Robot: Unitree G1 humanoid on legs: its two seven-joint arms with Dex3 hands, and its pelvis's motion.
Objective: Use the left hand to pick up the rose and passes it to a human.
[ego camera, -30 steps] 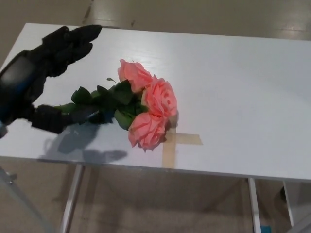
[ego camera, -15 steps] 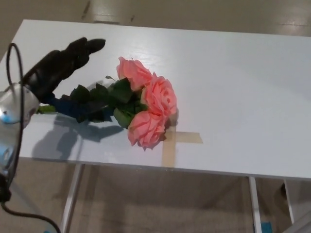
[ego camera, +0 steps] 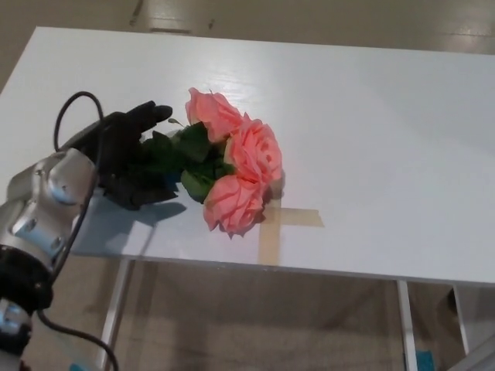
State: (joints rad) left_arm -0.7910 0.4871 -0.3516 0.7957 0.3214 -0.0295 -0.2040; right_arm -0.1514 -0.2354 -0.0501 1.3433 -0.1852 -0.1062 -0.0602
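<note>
Where leaves meet left robot hand, pink rose

Single head cam, high, angled steeply down and forward onto white table, fairly near. Near edge runs across lower frame; floor visible above and below. No 2nd view.

pink rose, white table, black left hand
</note>
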